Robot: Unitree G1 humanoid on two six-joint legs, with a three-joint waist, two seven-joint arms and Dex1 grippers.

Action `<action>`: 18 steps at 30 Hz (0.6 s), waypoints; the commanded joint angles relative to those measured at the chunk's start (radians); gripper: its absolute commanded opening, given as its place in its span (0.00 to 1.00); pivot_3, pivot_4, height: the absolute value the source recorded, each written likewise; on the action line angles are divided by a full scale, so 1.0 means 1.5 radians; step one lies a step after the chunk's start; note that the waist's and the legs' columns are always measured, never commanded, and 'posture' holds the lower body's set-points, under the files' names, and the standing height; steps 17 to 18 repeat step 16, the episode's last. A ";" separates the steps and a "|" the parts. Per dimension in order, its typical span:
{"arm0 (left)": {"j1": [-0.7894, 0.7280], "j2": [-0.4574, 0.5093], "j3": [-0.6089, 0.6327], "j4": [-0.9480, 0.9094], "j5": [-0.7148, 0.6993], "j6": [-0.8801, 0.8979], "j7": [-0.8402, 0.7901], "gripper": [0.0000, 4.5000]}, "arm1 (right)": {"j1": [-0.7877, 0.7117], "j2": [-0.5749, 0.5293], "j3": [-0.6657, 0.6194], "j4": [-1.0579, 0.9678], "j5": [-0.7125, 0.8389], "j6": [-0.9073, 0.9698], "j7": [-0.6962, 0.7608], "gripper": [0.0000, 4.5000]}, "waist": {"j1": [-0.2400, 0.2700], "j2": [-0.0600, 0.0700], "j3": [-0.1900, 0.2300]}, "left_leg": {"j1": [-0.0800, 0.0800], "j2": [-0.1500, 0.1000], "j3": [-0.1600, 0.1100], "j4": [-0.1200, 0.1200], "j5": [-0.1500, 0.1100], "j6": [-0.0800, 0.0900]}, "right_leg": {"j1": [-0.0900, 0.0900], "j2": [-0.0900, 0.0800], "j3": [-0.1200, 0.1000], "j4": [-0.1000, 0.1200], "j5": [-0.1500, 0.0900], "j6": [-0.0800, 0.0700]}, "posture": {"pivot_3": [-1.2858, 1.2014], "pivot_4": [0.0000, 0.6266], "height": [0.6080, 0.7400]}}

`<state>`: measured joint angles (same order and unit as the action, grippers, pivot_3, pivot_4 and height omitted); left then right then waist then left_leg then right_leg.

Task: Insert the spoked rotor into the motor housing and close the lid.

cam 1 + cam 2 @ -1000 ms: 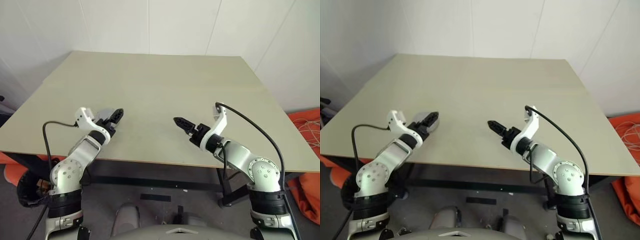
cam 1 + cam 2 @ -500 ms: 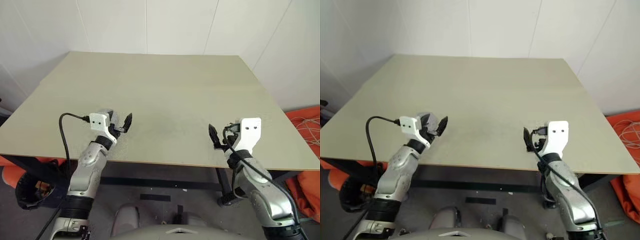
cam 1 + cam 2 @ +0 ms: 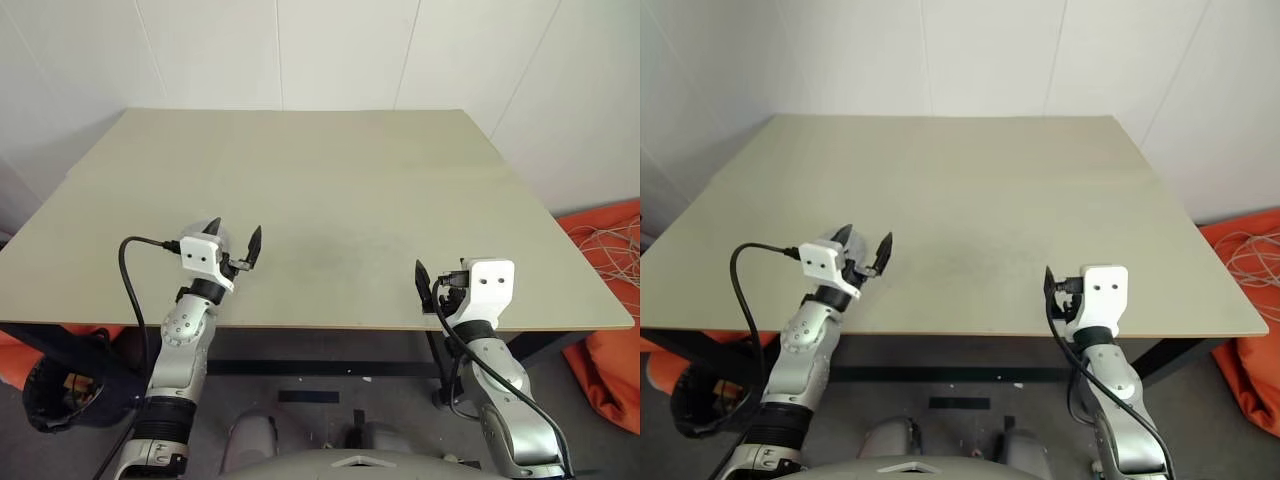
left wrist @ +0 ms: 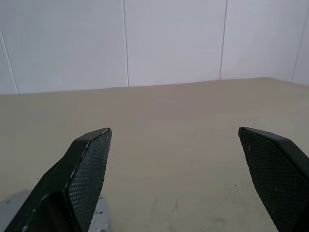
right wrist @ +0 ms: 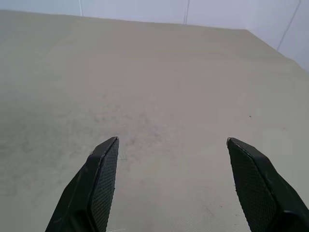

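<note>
Two claws over a beige desk [image 3: 330, 180].
Left claw [image 3: 232, 240] and right claw [image 5: 171, 186] both spread wide, empty, at the desk's near edge. Rotor, housing: location cannot be told.
</note>
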<state>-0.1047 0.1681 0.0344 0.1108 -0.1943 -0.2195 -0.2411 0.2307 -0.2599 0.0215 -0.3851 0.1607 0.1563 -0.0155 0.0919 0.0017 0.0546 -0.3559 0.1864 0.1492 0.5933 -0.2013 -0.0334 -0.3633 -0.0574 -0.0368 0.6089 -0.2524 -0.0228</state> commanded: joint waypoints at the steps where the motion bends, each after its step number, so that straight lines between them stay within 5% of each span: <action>1: -0.010 -0.001 0.013 -0.014 0.005 0.005 0.007 0.99 | -0.015 0.006 -0.002 -0.006 -0.009 0.005 0.022 0.90 | 0.000 0.000 0.000 | 0.000 0.000 0.000 0.000 0.000 0.000 | 0.000 0.000 0.000 0.000 0.000 0.000 | 0.52 0.00 1.00; 18: -0.017 -0.012 0.019 -0.008 0.008 0.025 0.008 0.99 | -0.032 0.030 -0.017 0.011 -0.020 0.018 0.049 0.90 | 0.001 0.000 0.000 | 0.003 0.000 0.001 -0.001 0.000 0.000 | 0.001 0.000 0.002 0.000 0.000 0.000 | 0.52 0.00 1.00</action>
